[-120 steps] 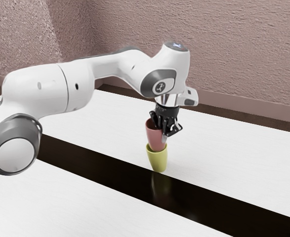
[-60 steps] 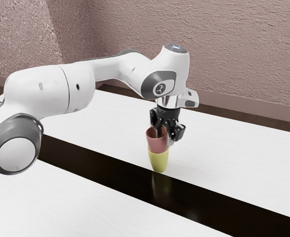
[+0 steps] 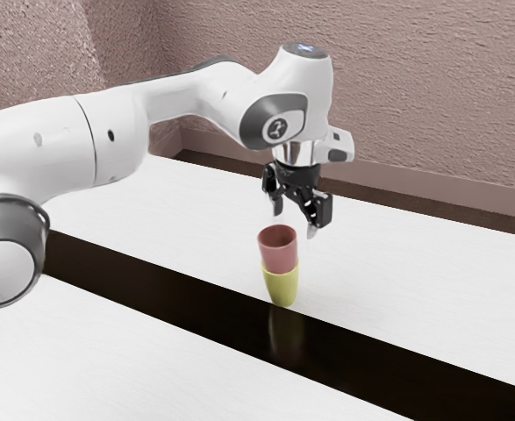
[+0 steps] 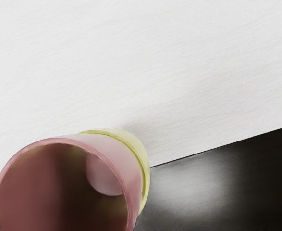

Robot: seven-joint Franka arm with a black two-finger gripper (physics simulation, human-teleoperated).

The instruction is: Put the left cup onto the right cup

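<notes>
Mid-frame, the pink tapered cup [image 3: 277, 248] sits nested in the yellow-green cup [image 3: 282, 287], seemingly done; the black gripper [image 3: 296, 219] hovers above, fingers apart, empty.

A rough, pinkish-brown plastered wall [image 3: 432, 79] runs behind the scene and meets a second wall [image 3: 29, 53] of the same finish in a corner at the exterior view's upper left. A dark strip [image 3: 468, 206] lies along the back wall's foot. The worktop [image 3: 415, 263] is white with a fine wood grain, crossed diagonally by a glossy black band [image 3: 196, 307]. In the wrist view the white grain [image 4: 155, 72] meets the black band [image 4: 237, 183] along a straight edge, and a soft, diffuse highlight lies on the black.
</notes>
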